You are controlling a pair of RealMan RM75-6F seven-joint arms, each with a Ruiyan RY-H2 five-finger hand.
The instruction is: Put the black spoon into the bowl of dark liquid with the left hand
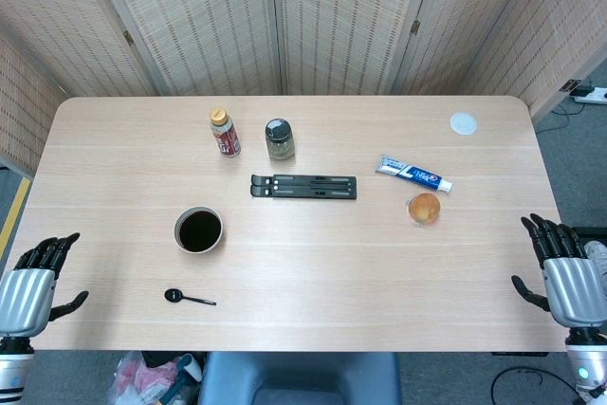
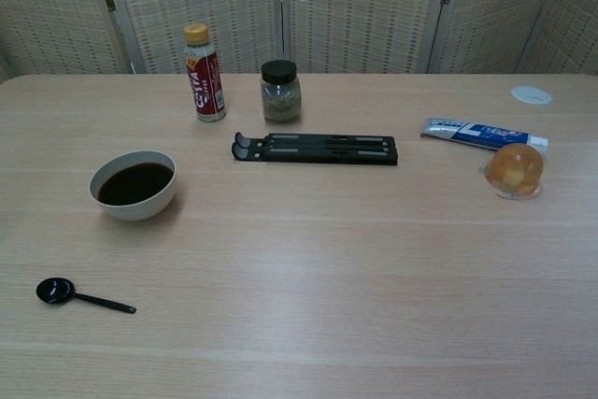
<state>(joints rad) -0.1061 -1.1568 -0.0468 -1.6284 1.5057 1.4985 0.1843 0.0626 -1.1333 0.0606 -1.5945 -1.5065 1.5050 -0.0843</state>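
The black spoon [image 1: 188, 298] [image 2: 81, 296] lies flat on the table near its front edge, head to the left, handle pointing right. Just behind it stands the white bowl [image 1: 198, 230] [image 2: 133, 185] filled with dark liquid. My left hand [image 1: 33, 282] hovers at the table's front left corner, well left of the spoon, fingers apart and holding nothing. My right hand [image 1: 564, 267] is at the front right edge, fingers spread, also holding nothing. Neither hand shows in the chest view.
Behind the bowl stand a small red-labelled bottle [image 1: 225, 132] and a dark-lidded jar [image 1: 279, 139]. A black folding stand [image 1: 303, 187] lies mid-table. A toothpaste tube [image 1: 412, 174], an orange jelly cup [image 1: 424, 208] and a white lid [image 1: 463, 122] lie to the right.
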